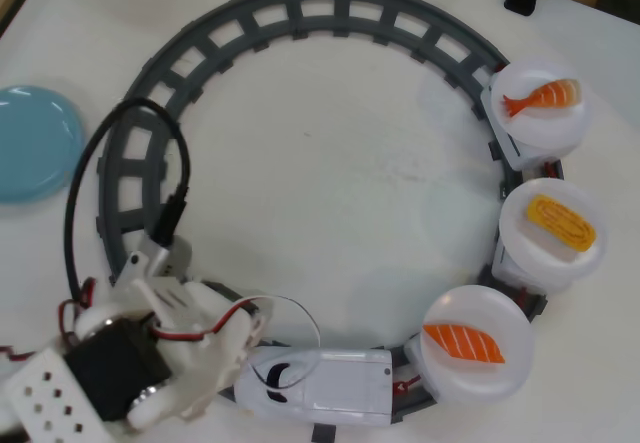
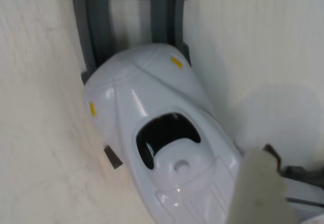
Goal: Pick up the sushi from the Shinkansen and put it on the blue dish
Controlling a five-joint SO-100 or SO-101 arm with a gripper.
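While the arm sits bottom-left in overhead view, its jaws (image 1: 235, 363) hang right at the nose of the Shinkansen (image 1: 320, 383); can't tell if they're open or shut. Salmon nigiri (image 1: 464, 343) lies on the 1st white plate (image 1: 500, 378) behind the loco, well apart from the jaws, w/ the whole engine between. Blue dish (image 1: 30, 143) sits at left edge of the counter (image 1: 330, 183), outside the grey track (image 1: 150, 113). Wrist view: Shinkansen nose (image 2: 152, 107) on track, close up.

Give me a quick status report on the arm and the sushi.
Gripper over train nose, holding nothing. Salmon sushi on first plate behind. Blue dish empty, far left.
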